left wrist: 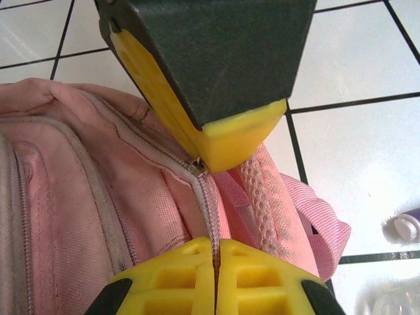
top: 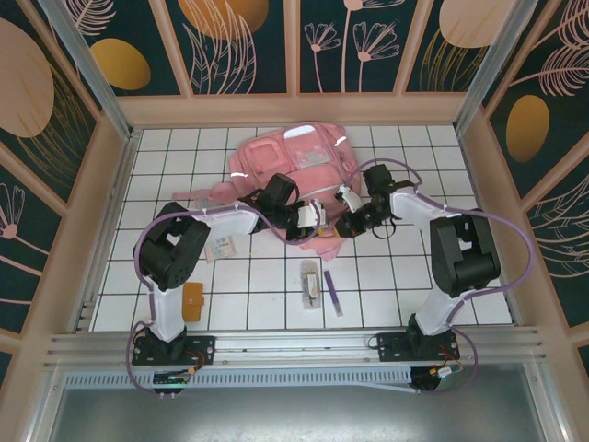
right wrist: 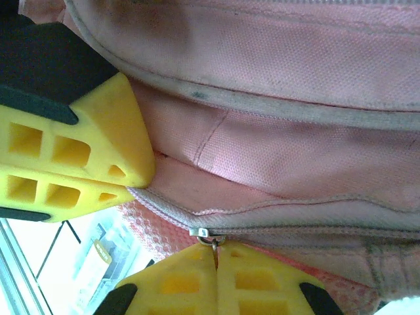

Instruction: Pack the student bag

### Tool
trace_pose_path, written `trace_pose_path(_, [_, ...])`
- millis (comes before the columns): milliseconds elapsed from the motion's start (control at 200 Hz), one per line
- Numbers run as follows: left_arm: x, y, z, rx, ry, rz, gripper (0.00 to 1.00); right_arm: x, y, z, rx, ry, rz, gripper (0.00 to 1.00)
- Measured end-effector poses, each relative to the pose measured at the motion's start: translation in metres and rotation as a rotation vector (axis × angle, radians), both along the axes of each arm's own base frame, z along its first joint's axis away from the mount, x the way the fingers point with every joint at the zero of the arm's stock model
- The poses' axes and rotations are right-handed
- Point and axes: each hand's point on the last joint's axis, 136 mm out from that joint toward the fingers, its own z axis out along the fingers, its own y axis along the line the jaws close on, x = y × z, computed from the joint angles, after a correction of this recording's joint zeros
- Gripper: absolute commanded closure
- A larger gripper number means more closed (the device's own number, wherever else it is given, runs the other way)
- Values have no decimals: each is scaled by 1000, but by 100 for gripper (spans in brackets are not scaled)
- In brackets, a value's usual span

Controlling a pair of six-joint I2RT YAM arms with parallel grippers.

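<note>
White gridded tabletop point(top: 267, 276), floral wall panels point(top: 244, 46), pink student bag point(top: 294, 161), apparently lying flat

**Where everything sits on the table**

We find the student bag point(top: 294, 161) at the far middle of the table point(top: 258, 295). At its near edge the left gripper point(top: 310, 221) and the right gripper point(top: 347, 225) meet side by side, both touching the bag. Closer to the arms' bases, a case point(top: 311, 279) lies before the bag, with a pen point(top: 333, 293) just to its right. A packet point(top: 221, 247) sits left of the bag's near edge. A small block point(top: 192, 300) lies nearer still, beside the left arm.
</note>
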Motion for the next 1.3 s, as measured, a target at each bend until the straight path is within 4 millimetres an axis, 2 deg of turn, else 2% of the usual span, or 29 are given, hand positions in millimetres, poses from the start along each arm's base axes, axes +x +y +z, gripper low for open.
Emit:
trace_pose_path(140, [-3,2,2,11,-61,-51,100,9,-13,3,-41,-32,-64,100])
trace_pose_path(355, [-5,6,13,19,-158,-118,100,50,-58,1,-192,-156,-270,100])
trace_pose_path(535, [-1,12,29,1,-211,-131,100,68,-80,-2,-272,-251,-385,100])
trace_pose_path(701, [12,21,35,-4,-239,-92,100,74,-102,8,-251,-280,-521,100])
trace_pose_path(881, [25,27,40,-16,-264,-58,100,62,-118,22,-230,-290,-561,100])
trace_pose_path(916, [29,30,39,-12,-267,-46,100,59,-117,23,-225,-284,-552,100])
trace_pose_path(1046, [50,45,38,23,-290,31,88,47,-105,23,-218,-261,-496,100])
trace_pose_path(1086, [58,52,36,48,-297,71,80,43,-98,22,-215,-260,-467,100])
trace_pose_path(1186, [84,74,28,130,-304,178,68,33,-69,22,-182,-253,-377,100])
trace_pose_path(1296, [91,86,30,144,-296,185,53,25,-27,21,-100,-219,-275,100])
